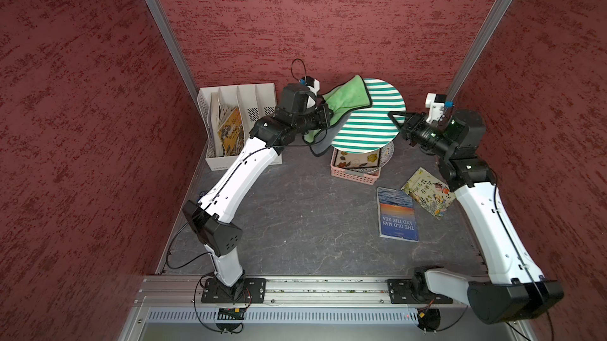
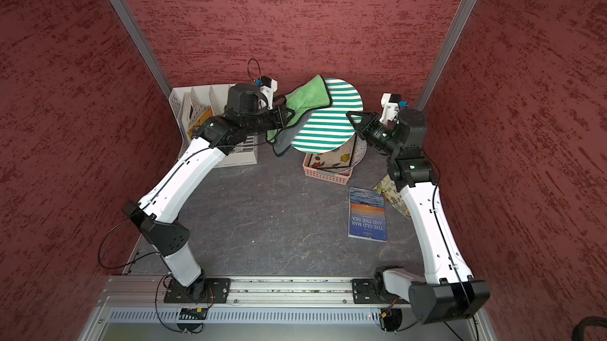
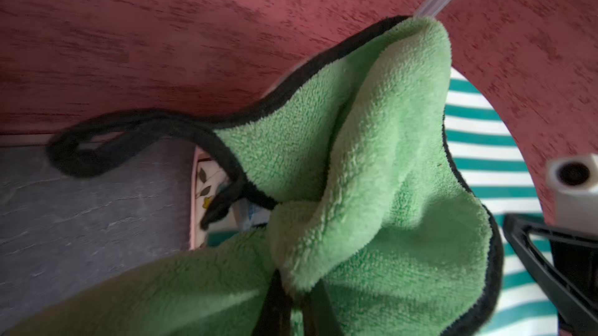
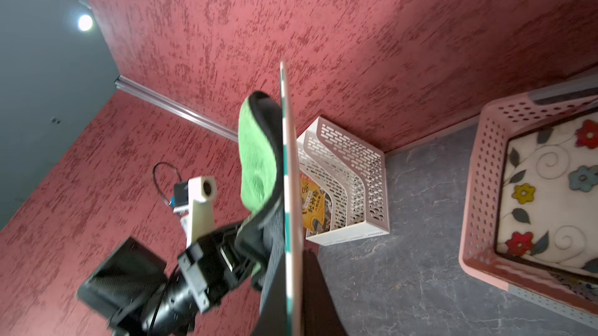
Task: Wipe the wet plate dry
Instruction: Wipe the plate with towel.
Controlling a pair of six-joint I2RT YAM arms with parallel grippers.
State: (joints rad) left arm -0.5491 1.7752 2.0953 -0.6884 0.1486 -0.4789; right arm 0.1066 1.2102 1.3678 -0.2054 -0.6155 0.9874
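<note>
Green microfibre cloth fills the left wrist view, bunched and pinched tight between the fingers of the left gripper, with its black-trimmed edge flopping out past the fingertips. And look where it lands: in both top views the cloth drapes from those fingers onto the teal-and-white striped plate, covering the part farthest from the right fingertips. Across the way, the right gripper is clamped on the plate's rim, jaws narrow, gripping it. From the right wrist view the plate shows edge-on, running straight out from beside a finger, with the cloth against its striped face. The plate is up off the table, tilted, hanging over a pink basket that holds a flower-patterned dish. Nearer the arm bases than the right fingers, down on the table, lies an Old Man and the Sea paperback.
</note>
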